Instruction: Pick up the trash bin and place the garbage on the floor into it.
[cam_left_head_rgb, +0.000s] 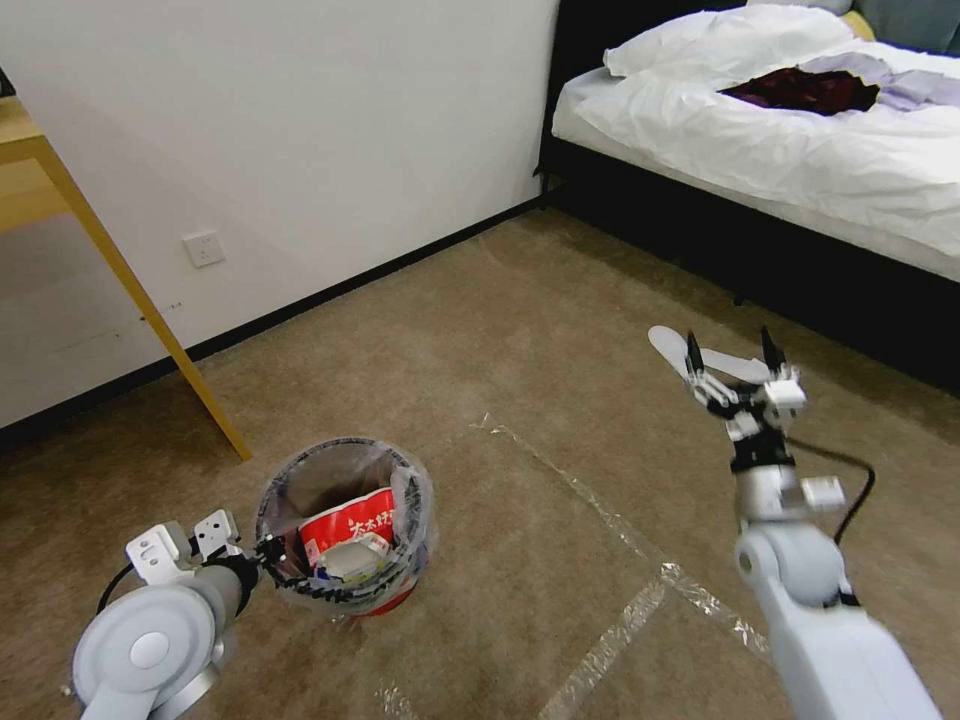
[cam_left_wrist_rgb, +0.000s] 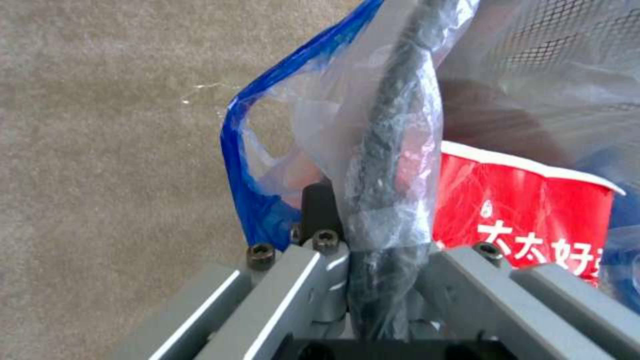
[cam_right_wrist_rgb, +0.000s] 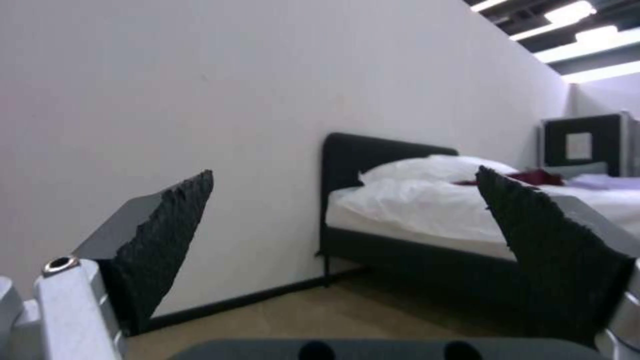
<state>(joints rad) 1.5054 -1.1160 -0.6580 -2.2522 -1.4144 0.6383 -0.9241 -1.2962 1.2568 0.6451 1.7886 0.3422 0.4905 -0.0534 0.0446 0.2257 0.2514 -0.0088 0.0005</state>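
The trash bin (cam_left_head_rgb: 340, 444), lined with a crinkled clear bag over a red base, stands low at the front left of the carpeted floor (cam_left_head_rgb: 520, 330). My left gripper (cam_left_head_rgb: 268, 552) is shut on its near rim; the left wrist view shows the gripper (cam_left_wrist_rgb: 360, 220) pinching the black rim and bag. Inside lies garbage: a crushed red-white paper bowl (cam_left_head_rgb: 350, 525) (cam_left_wrist_rgb: 527, 200) and pale scraps. I cannot tell whether the bin touches the carpet. My right gripper (cam_left_head_rgb: 730, 345) (cam_right_wrist_rgb: 343, 175) hangs open and empty above the floor at the right. A flat white piece (cam_left_head_rgb: 668, 345) lies just behind it.
A yellow wooden table leg (cam_left_head_rgb: 150, 310) slants down beside the bin at the left. The bed (cam_left_head_rgb: 800, 130) with white bedding fills the far right. Shiny tape strips (cam_left_head_rgb: 620, 540) cross the carpet between the arms. A wall outlet (cam_left_head_rgb: 203, 248) sits low.
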